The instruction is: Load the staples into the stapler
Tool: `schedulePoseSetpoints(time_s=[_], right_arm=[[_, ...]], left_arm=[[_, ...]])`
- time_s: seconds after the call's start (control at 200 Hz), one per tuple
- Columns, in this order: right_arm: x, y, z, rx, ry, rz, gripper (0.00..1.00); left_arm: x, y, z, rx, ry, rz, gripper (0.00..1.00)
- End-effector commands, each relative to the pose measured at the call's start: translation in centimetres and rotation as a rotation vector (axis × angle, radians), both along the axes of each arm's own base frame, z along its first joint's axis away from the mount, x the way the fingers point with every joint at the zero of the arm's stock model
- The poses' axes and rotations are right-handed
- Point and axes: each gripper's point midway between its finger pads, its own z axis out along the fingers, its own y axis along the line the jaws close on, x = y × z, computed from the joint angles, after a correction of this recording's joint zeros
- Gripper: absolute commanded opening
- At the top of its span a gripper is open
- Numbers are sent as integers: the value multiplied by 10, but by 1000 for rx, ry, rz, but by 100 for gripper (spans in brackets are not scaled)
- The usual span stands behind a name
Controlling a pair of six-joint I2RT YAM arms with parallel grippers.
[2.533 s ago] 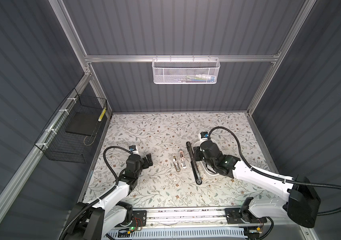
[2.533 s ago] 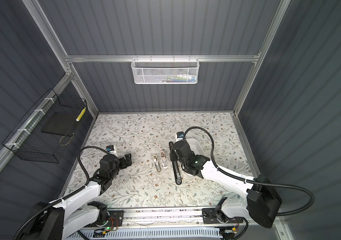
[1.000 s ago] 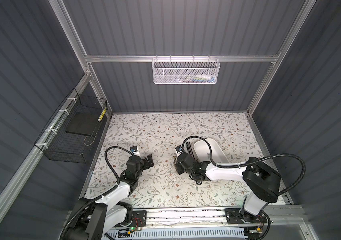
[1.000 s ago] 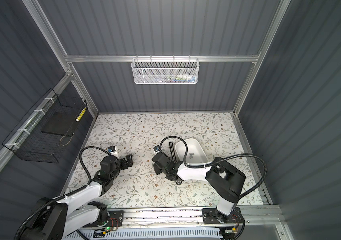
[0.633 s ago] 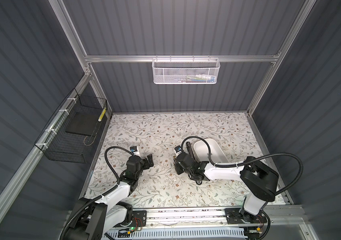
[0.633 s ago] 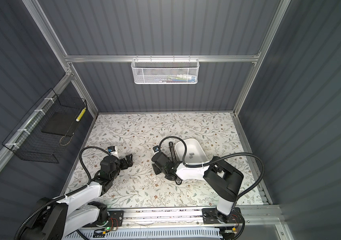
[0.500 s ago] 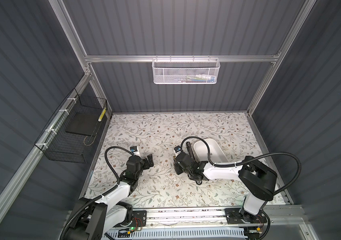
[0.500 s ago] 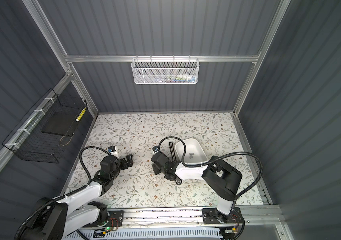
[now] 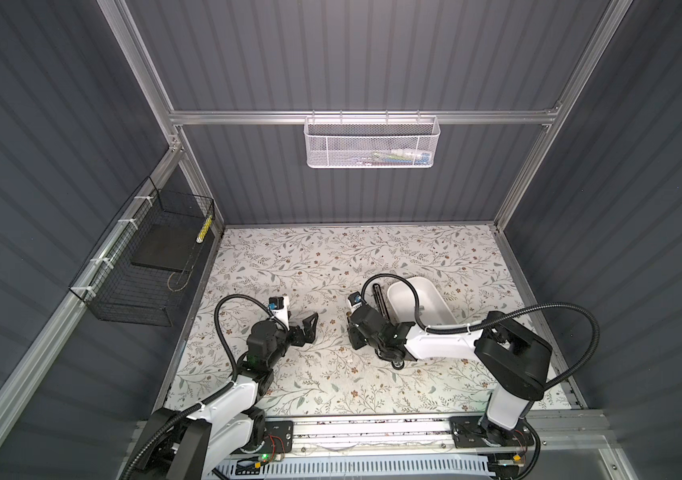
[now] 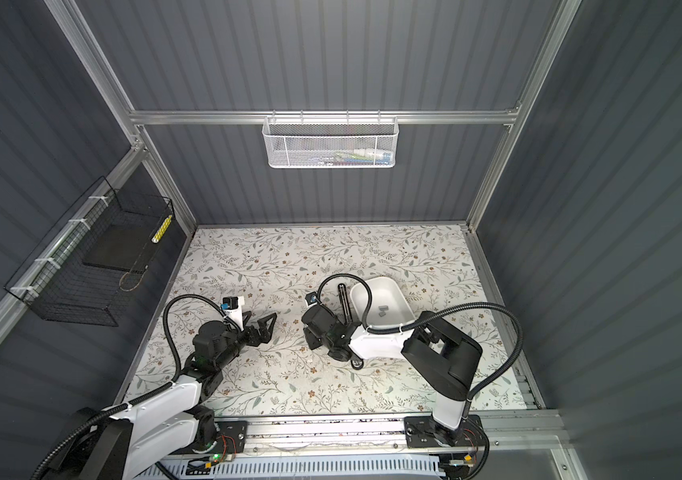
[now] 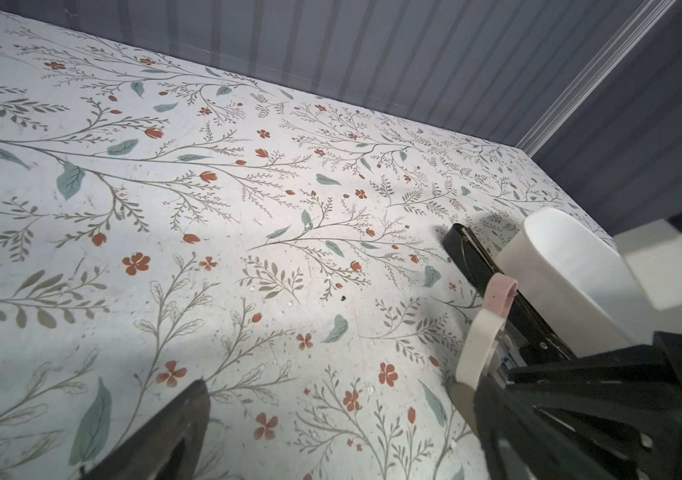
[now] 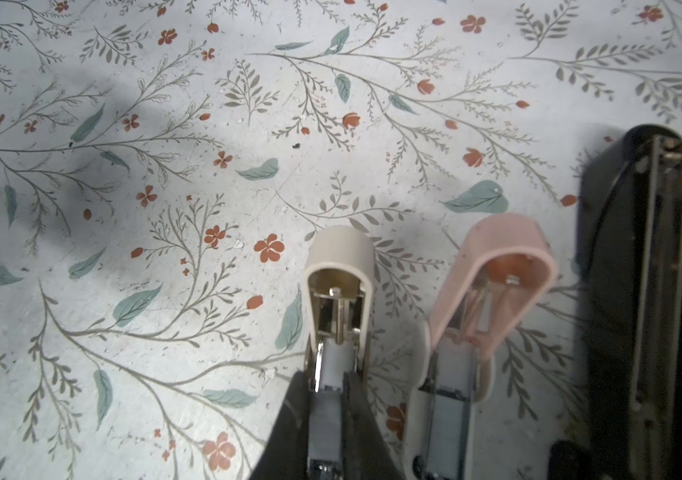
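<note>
Early yet: right gripper [image 12: 324, 384] is pinching opened cream stapler [image 12: 341, 249]; left gripper [image 9: 312, 328] is hanging spread; staples [image 10: 382, 311] seemingly are lying unloaded in tray [image 10: 391, 293].

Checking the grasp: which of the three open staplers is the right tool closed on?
The cream stapler, held by the right tool; the pink stapler and black stapler lie untouched beside it.
</note>
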Motion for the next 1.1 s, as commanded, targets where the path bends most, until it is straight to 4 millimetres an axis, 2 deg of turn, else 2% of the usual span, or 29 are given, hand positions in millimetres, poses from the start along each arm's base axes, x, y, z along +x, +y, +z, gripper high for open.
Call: schedulePoseSetpoints(time_s=[0.0, 0.595, 1.096], right_arm=[[1, 4, -3, 0, 9, -6, 0], [1, -1, -10, -15, 23, -27, 0], [-10, -12, -14, -6, 59, -55, 0]], left_arm=[[0, -8, 7, 3, -37, -46, 99], [3, -5, 4, 9, -21, -21, 99], [4, -5, 3, 10, -16, -19, 99]])
